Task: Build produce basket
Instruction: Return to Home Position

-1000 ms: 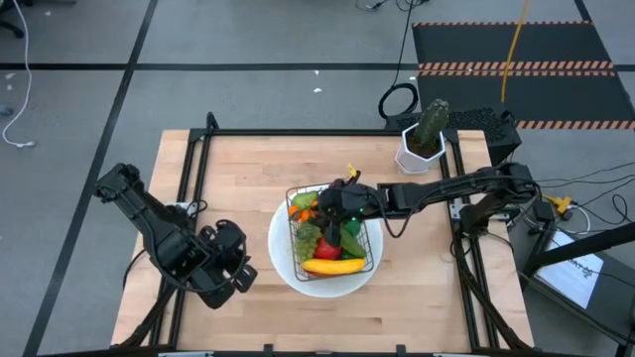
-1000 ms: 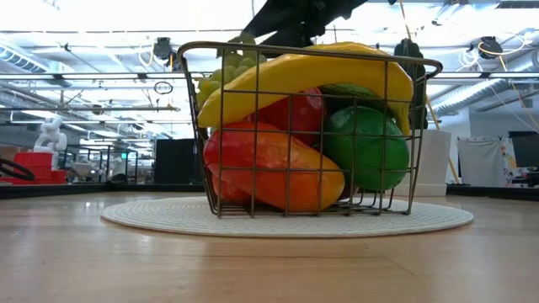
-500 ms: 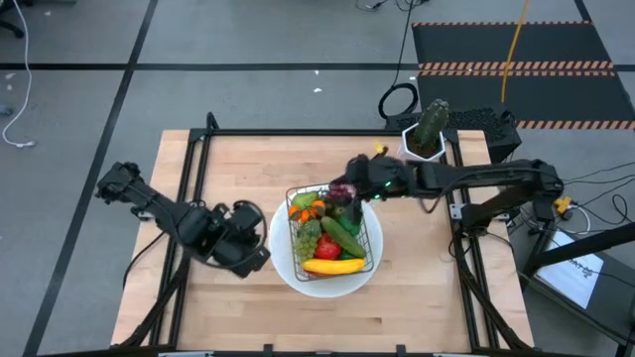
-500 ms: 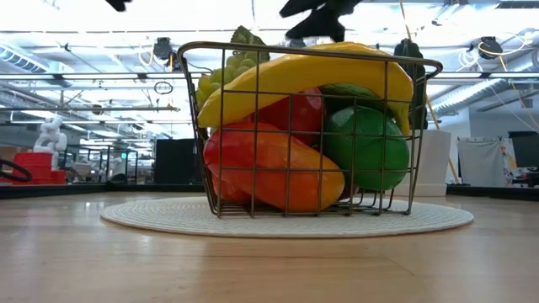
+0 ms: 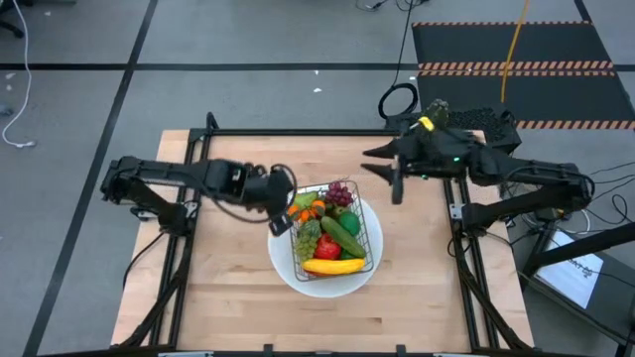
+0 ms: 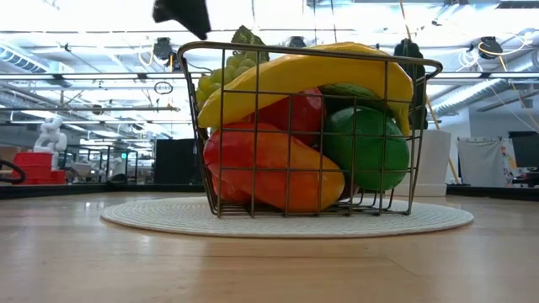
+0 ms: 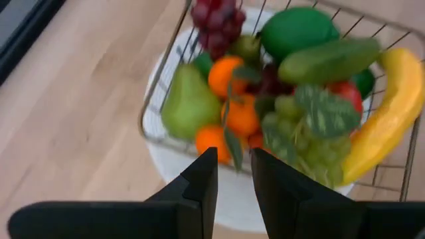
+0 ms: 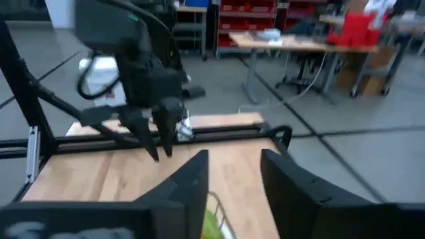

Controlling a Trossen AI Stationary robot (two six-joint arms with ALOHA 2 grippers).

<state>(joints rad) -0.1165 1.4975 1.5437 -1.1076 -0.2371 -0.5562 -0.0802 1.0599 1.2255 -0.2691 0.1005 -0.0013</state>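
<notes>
The dark wire basket [image 5: 369, 230] stands on the round white plate [image 5: 288, 266], full of toy produce: banana [image 5: 332, 266], cucumber [image 5: 343, 236], green grapes [image 5: 310, 236], tangerines [image 5: 316, 209], a pear [image 7: 189, 106] and purple grapes [image 5: 340, 190] at the far side. My left gripper [image 5: 282, 209] hangs above the basket's left rim, slightly open and empty; it also shows in the low view [image 6: 182, 13]. My right gripper [image 5: 383, 171] is open and empty, up over the table's far right, clear of the basket.
A white pot with a green cactus [image 5: 437, 109] stands at the table's far right corner, partly behind my right arm; it also shows behind the basket in the low view [image 6: 431, 160]. Bare wooden table [image 5: 228, 297] lies left of and in front of the plate.
My left gripper has swung from the table's near left toward the far edge and right, up to the basket's left rim. My right gripper has drawn back from over the basket, up and toward the far right corner. The purple grapes now lie at the basket's far side.
</notes>
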